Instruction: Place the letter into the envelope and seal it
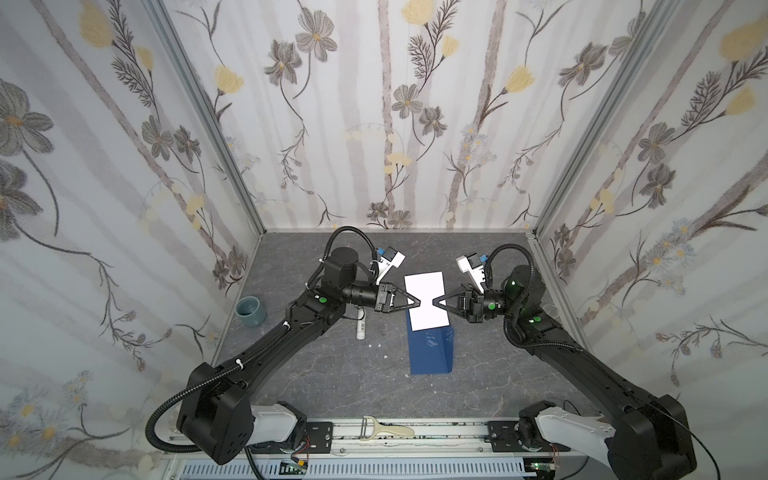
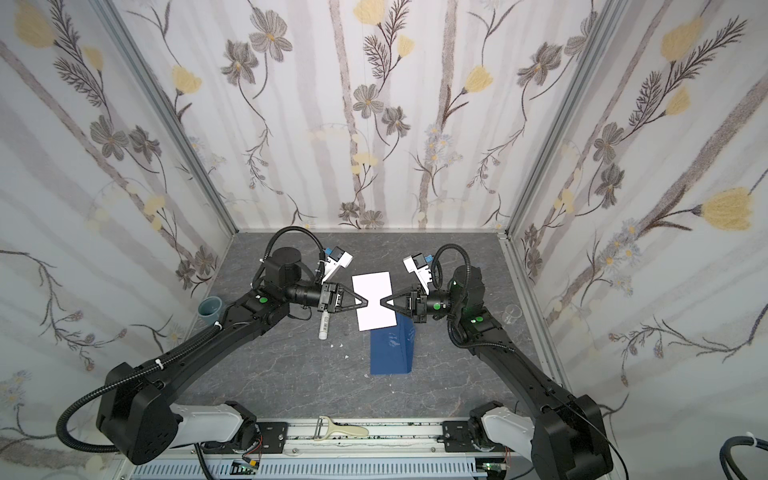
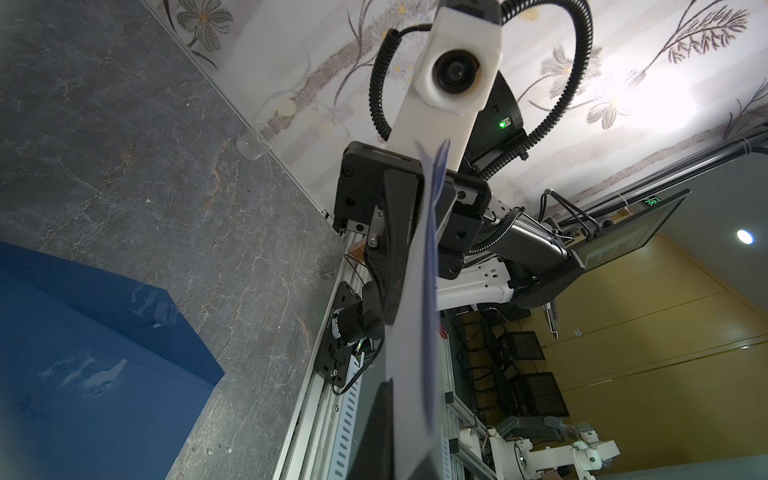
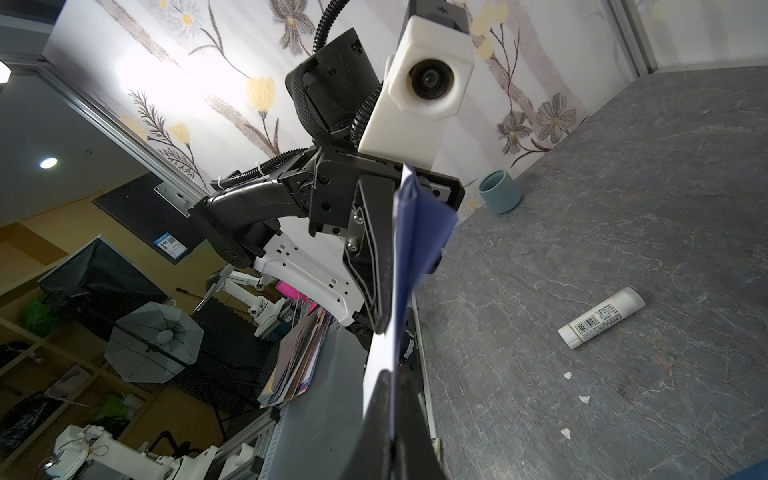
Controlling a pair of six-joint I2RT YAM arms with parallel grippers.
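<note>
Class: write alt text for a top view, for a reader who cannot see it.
A white letter is held above a grey table, the left gripper and right gripper each shut on an opposite side edge. A navy envelope lies nearer, its far end hidden by the letter; a glue stick lies left of it.

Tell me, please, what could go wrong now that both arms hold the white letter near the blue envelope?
The left fingers and right fingers pinch the thin letter from opposite sides; uneven arm motion could tear or crumple it.
The envelope lies loose on the table, so pushing the letter in may slide it away.
The glue stick lies under the left arm; lowering might knock it.
</note>
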